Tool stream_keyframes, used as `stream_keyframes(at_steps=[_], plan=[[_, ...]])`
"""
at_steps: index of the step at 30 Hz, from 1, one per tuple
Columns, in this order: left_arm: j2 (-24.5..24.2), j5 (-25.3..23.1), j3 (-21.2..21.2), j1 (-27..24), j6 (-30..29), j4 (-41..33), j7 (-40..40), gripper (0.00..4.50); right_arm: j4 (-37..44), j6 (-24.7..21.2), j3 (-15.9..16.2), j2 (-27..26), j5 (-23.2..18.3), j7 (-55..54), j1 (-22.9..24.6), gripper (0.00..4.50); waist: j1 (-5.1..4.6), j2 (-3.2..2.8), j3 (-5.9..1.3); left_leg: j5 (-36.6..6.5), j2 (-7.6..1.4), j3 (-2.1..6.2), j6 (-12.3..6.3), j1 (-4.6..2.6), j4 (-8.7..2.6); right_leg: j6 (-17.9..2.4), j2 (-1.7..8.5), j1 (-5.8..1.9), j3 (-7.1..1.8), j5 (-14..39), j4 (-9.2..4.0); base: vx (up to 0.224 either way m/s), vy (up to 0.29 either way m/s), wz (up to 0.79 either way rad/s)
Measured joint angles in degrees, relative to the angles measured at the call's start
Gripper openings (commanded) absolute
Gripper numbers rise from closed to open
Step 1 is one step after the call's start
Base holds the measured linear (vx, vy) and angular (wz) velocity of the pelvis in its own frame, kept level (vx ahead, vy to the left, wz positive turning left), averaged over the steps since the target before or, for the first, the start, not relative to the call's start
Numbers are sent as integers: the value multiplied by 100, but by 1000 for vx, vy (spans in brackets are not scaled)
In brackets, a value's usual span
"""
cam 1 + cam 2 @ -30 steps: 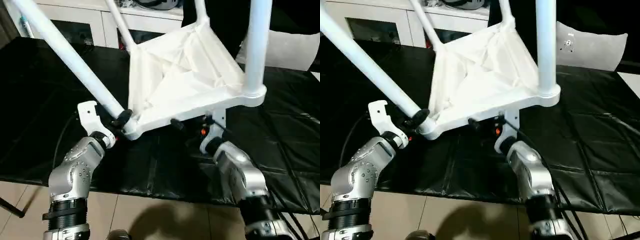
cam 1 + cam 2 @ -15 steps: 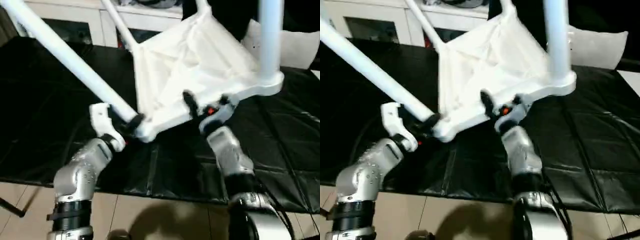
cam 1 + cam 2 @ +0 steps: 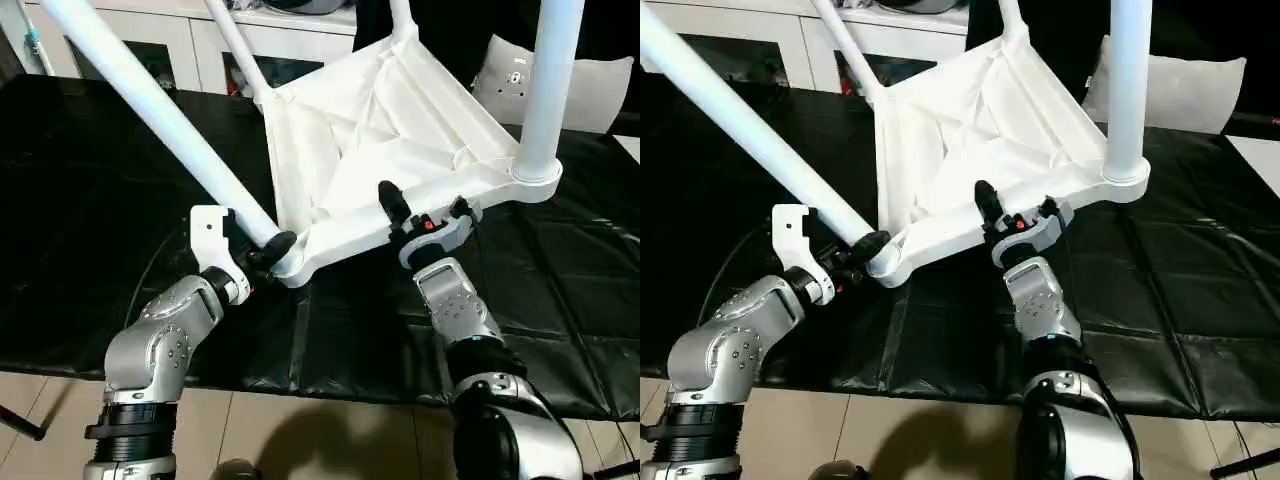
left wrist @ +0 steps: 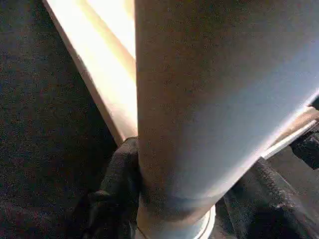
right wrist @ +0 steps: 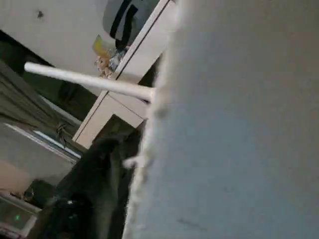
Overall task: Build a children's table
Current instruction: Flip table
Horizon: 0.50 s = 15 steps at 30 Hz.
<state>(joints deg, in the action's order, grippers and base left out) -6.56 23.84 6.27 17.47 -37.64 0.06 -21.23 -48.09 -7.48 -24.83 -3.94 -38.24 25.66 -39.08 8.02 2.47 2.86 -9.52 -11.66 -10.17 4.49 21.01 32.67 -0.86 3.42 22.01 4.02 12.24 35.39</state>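
left gripper [image 3: 268, 247] is clamped round the base of the near leg [image 3: 160, 120], right where that leg enters the corner socket [image 3: 290, 262] of the table top [image 3: 385, 130]; in the left wrist view the black fingers [image 4: 117, 184] hug the leg on both sides. right gripper [image 3: 420, 212] sits at the near edge of the table top, one black finger [image 3: 392, 203] up against the ribbed underside, the other on the far side of the rim, so the edge lies between the jaws; whether they are pressed tight on it i cannot tell.

the table top is tilted, underside facing the camera, its near corner low by the left gripper, above the black-covered worktop [image 3: 80, 220]. to the right of the right gripper a second leg [image 3: 548, 80] stands upright in its socket at the table top's right corner. a third leg [image 3: 235, 45] rises from the far left corner, and a fourth [image 3: 402, 14] from the far corner. behind the table top stands a white cabinet [image 3: 190, 45] with glass doors, and to its right a white cushion [image 3: 590, 90] rests at the worktop's far edge.
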Motion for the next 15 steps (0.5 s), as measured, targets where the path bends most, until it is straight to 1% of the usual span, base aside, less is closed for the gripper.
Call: stream_keyframes(at_steps=[1,3,4,8,10,11,13,15], plan=[[-12,-9,-11,-2,12,2,-21,206,-13,0,-17,0,-11,10,-1,298,1,0,0,0,0,0,0,0,0,0,0,1,0,0,0,0,0,0],[-64,-61,-46,-5,50,13,-108,206,-54,-1,-55,6,-14,45,-2,279,2,0,0,0,-1,-1,-1,2,0,0,0,3,0,0,0,0,0,0],[-70,-87,-48,-5,57,15,-134,206,-57,-2,-55,11,-13,48,-3,279,1,-1,0,-1,-1,-1,-1,3,0,0,0,4,0,0,-1,0,0,0],[-71,-108,-71,-2,99,34,-167,206,-107,13,-54,53,14,57,-3,244,4,-1,0,-1,-1,-3,-1,3,0,0,0,5,0,0,0,0,0,0],[-90,-124,-142,-4,183,79,-184,206,-120,13,-58,73,11,55,-2,238,5,-1,0,-1,-1,-3,-1,4,0,0,0,5,-1,0,-1,0,0,0],[-107,-127,-167,-4,224,92,-216,206,-120,11,-59,81,11,55,-2,227,5,-1,0,-1,-1,-3,-1,3,0,0,0,4,-1,0,0,0,0,0],[-157,-129,-177,-14,267,112,-314,275,-120,11,-59,78,10,55,-3,217,5,-1,0,0,-1,-3,-1,2,0,0,0,4,-1,0,0,0,0,0],[-151,-122,-223,-84,302,136,-457,275,-124,-4,-84,75,-25,56,-3,217,0,-2,1,-2,-1,-5,-3,5,0,0,0,6,-2,0,-2,0,0,0]])
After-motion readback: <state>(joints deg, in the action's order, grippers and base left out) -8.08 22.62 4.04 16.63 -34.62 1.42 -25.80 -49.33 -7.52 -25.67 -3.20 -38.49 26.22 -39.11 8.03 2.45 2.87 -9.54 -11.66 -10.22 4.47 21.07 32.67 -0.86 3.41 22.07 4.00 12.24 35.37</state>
